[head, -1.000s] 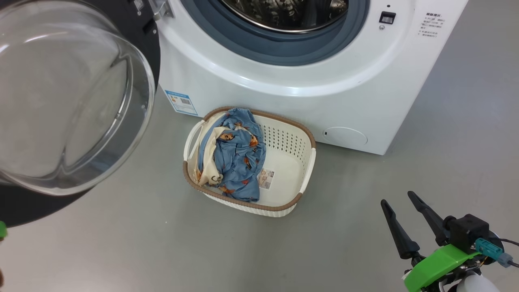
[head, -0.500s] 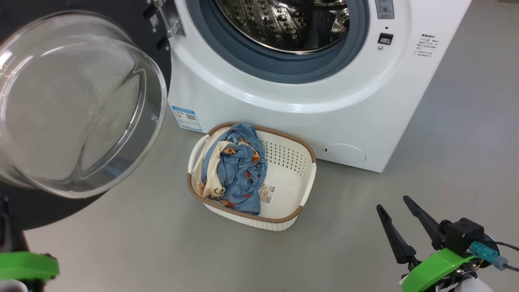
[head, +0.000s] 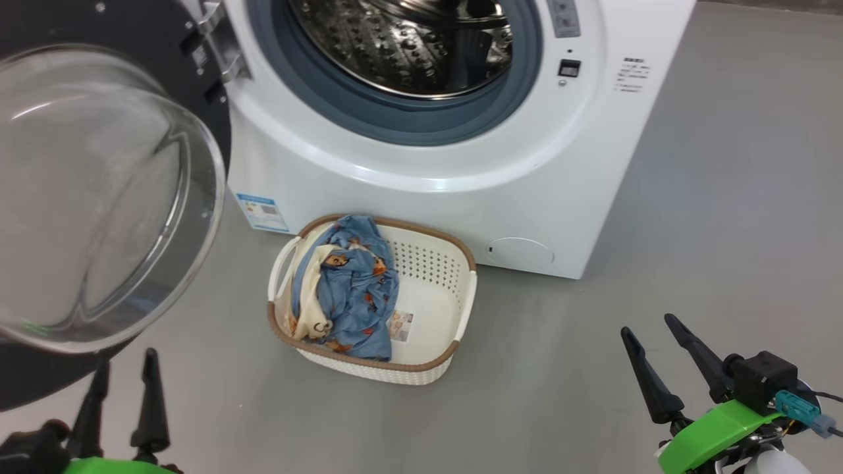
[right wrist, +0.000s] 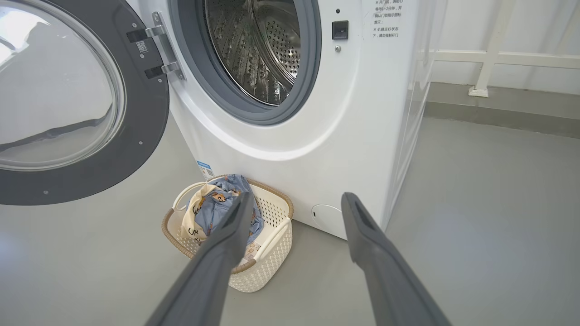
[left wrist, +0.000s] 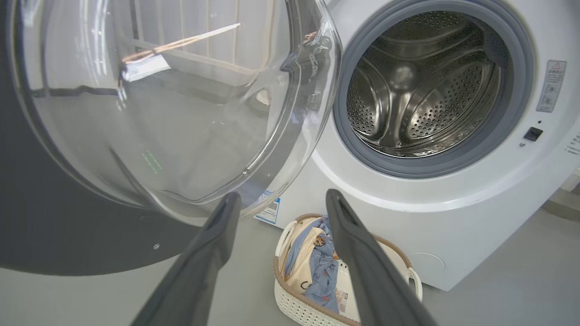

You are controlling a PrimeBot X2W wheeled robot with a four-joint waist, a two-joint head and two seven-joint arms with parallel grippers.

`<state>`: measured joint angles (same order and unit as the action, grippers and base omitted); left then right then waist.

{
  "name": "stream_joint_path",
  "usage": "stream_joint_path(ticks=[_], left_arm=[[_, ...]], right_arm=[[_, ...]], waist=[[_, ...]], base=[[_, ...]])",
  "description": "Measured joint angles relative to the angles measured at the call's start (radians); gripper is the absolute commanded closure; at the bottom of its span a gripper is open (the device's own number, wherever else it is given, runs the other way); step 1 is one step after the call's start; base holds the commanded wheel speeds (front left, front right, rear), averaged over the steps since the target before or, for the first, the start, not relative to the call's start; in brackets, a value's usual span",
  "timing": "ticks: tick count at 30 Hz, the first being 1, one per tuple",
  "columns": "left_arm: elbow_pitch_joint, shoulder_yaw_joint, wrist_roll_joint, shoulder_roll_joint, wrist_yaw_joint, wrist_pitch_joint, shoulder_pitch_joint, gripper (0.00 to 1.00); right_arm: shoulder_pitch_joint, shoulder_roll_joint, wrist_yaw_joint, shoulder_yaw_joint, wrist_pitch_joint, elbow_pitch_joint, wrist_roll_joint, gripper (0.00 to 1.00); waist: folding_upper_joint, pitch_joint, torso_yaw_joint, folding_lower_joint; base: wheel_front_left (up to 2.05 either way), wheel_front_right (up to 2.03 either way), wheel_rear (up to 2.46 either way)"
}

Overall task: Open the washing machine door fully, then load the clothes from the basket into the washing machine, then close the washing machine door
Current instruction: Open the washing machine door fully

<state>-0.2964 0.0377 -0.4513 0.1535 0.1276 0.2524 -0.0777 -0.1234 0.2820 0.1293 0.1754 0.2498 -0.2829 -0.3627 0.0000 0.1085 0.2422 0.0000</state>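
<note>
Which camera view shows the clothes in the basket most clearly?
The head view: it looks down into the basket, so the blue clothes lie uncovered along its left side. In the left wrist view the left gripper partly covers them; in the right wrist view the right gripper does likewise.

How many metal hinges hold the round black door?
2. The upper silver hinge and the lower silver hinge sit between the round black door and the white washing machine; none seems hidden.
</note>
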Motion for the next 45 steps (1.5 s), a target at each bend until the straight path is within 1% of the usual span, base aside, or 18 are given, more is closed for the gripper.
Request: stream_joint_path(ticks=[5,7,14,18,25,30,35,45], left_arm=[[0.037,-0.08,-0.028,0.02,0.0,0.0,0.034,0.0],[0.049,-0.108,-0.039,0.037,0.0,0.0,0.035,0.0],[0.091,-0.166,-0.053,0.061,0.0,0.0,0.044,0.0],[0.104,-0.176,-0.056,0.06,0.0,0.0,0.058,0.0],[0.119,-0.187,-0.091,0.06,0.0,0.0,0.081,0.0],[0.117,-0.183,-0.1,0.059,0.0,0.0,0.089,0.0],[0.117,-0.174,-0.092,0.059,0.0,0.0,0.089,0.0],[0.114,-0.158,-0.092,0.059,0.0,0.0,0.089,0.0]], right_arm=[[0.005,-0.004,0.0,-0.028,0.0,0.008,0.0,0.0],[0.006,-0.004,0.0,-0.033,0.0,0.009,0.0,0.0],[0.042,-0.006,0.0,-0.069,0.0,0.019,0.0,0.0],[0.044,-0.011,0.0,-0.089,0.0,0.022,0.001,0.0],[0.045,-0.017,0.0,-0.094,0.0,0.027,0.001,0.0],[0.058,-0.018,0.0,-0.106,0.0,0.03,0.002,0.0],[0.08,-0.019,0.0,-0.121,0.0,0.029,0.002,0.0],[0.08,-0.026,0.0,-0.121,0.0,0.03,0.011,0.0]], waist=[[0.0,-0.008,-0.042,0.0],[0.0,-0.01,-0.062,0.0],[0.0,-0.016,-0.144,0.0],[0.0,-0.017,-0.196,0.0],[0.0,-0.018,-0.287,0.0],[0.0,-0.023,-0.336,0.0],[0.0,-0.031,-0.352,0.0],[0.0,-0.036,-0.327,0.0]], base=[[0.0,0.0,0.0],[0.0,0.0,0.0],[0.0,0.0,0.0],[0.0,0.0,0.0],[0.0,0.0,0.0],[0.0,0.0,0.0],[0.0,0.0,0.0],[0.0,0.0,0.0]])
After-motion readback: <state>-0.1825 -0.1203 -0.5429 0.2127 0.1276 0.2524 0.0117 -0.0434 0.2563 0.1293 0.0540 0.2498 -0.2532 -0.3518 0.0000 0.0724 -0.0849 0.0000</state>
